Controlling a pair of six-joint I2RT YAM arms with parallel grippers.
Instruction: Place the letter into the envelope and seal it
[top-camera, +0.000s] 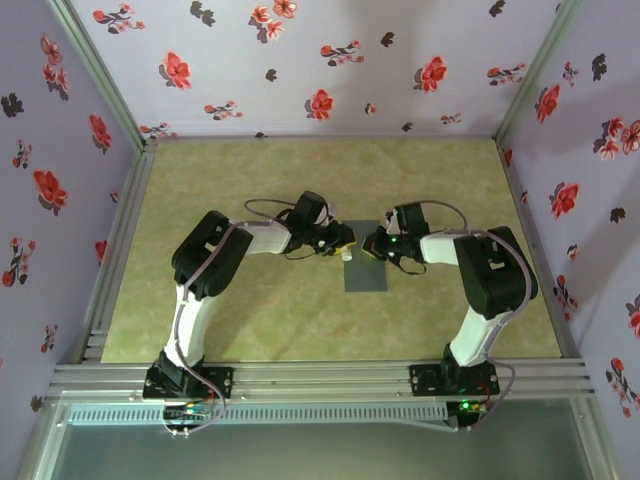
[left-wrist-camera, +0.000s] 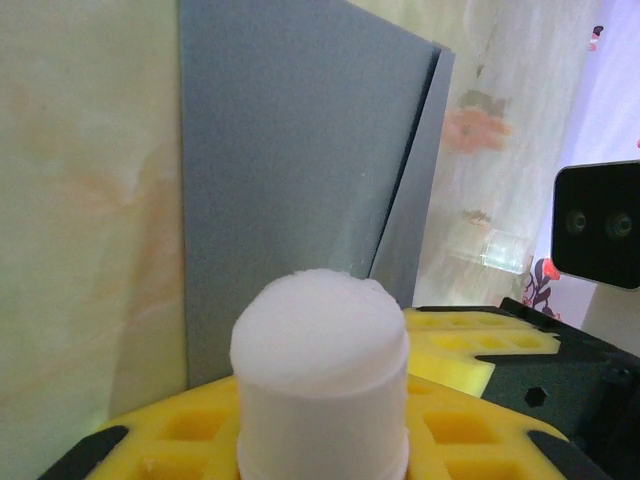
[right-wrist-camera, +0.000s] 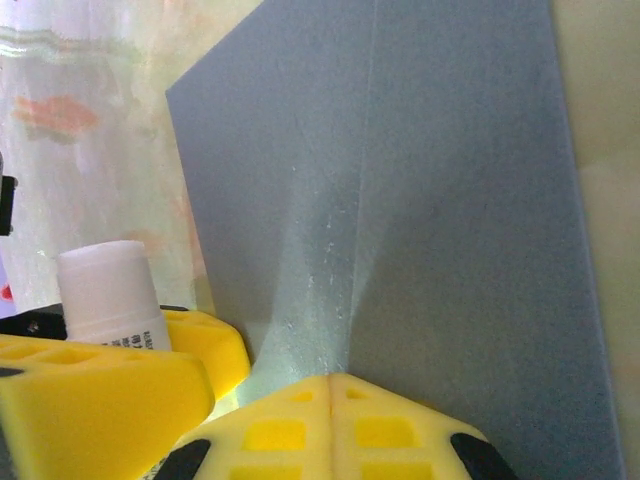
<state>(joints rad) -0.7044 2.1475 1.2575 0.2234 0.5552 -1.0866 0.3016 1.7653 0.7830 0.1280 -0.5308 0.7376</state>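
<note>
Pinching a white, blunt-topped glue stick in my left gripper, I hold my right gripper pressed together, its yellow waffled pads meeting. The envelope, matte slate-grey paper with a crisp crease, lies flat just ahead of both tips on the pale marbled table. There is open table all around it, and both my elbows bend outward.

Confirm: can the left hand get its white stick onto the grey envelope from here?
Probably yes. The left hand holds the white stick just short of the envelope, with nothing between them. The right hand, shut, is over the envelope close beside it, so sideways room looks tight.
</note>
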